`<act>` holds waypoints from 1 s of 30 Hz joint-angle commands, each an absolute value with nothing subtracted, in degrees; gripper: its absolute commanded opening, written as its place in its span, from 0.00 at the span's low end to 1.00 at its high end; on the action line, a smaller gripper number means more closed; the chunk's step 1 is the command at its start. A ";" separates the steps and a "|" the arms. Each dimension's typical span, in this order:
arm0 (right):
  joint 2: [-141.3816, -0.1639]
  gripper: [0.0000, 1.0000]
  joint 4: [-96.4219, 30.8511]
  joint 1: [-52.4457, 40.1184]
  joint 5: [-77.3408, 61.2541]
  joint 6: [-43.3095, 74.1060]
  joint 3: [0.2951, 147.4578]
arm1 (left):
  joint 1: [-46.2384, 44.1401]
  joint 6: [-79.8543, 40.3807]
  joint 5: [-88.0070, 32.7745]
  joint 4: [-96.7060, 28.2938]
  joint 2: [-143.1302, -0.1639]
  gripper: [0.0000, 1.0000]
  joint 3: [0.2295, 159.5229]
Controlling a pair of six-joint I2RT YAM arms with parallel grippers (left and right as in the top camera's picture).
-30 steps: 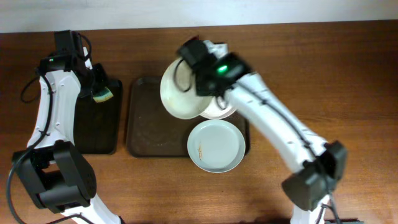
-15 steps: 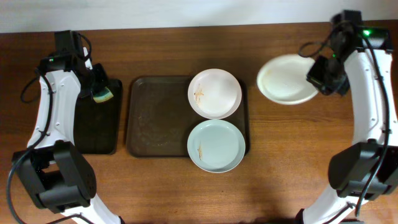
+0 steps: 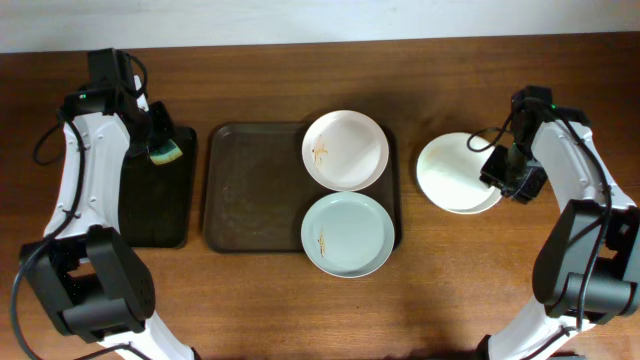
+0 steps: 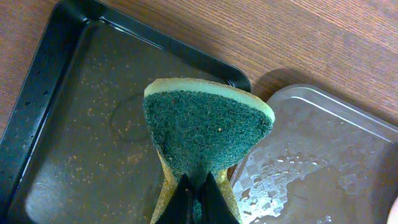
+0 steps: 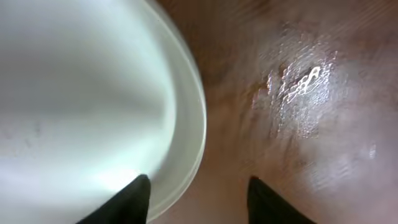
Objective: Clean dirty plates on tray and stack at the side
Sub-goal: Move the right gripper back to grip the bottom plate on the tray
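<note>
While plates [image 3: 345, 150] face-up, tray [image 3: 250, 190] lengthwise L-R

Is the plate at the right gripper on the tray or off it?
Off. The plate lies on the wood table, clear of the tray.

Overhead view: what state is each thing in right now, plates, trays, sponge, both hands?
Back plate: smeared, flat in the brown tray.
Front plate: smeared, overhanging the tray's front rim.
Side plate: off the tray, on the table, no smear visible.
Brown tray: left half bare.
Sponge: pinched, above the black tray.
Left hand: shut on the sponge.
Right hand: open, straddling the side plate's rim.
</note>
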State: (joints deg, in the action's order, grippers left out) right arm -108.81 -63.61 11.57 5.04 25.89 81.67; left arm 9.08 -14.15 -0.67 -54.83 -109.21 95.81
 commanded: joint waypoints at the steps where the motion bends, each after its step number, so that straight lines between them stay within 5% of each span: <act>1: -105.71 0.54 -68.75 9.93 -6.00 20.01 89.17 | 8.99 -13.67 -1.32 -54.70 -109.08 0.01 96.73; 3: -103.50 0.56 -69.71 7.16 -15.40 16.86 91.15 | 8.88 -13.69 -1.37 -54.68 -109.08 0.01 96.73; 9: -103.66 0.57 -72.01 -6.00 -15.86 20.27 85.56 | 5.74 -13.65 -2.11 -54.50 -109.08 0.01 96.73; 20: -103.68 0.41 -53.10 -18.81 -15.44 27.55 64.38 | 4.64 -13.65 -1.93 -53.19 -109.08 0.01 96.73; 24: -103.68 0.28 -50.96 -19.11 -15.42 27.97 62.61 | 4.64 -13.65 -1.93 -53.19 -109.08 0.01 96.68; 26: -103.68 0.04 -51.00 -19.11 -15.49 27.97 62.61 | 4.64 -13.65 -1.93 -53.17 -109.08 0.01 96.68; 30: -103.50 0.04 -51.79 -19.14 -18.98 26.26 62.70 | 4.64 -13.67 -2.20 -53.17 -109.08 0.01 96.68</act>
State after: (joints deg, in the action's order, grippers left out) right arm -103.77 -51.24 -18.63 -16.69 27.66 63.09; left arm 4.56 -14.15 -1.50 -53.32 -109.21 95.81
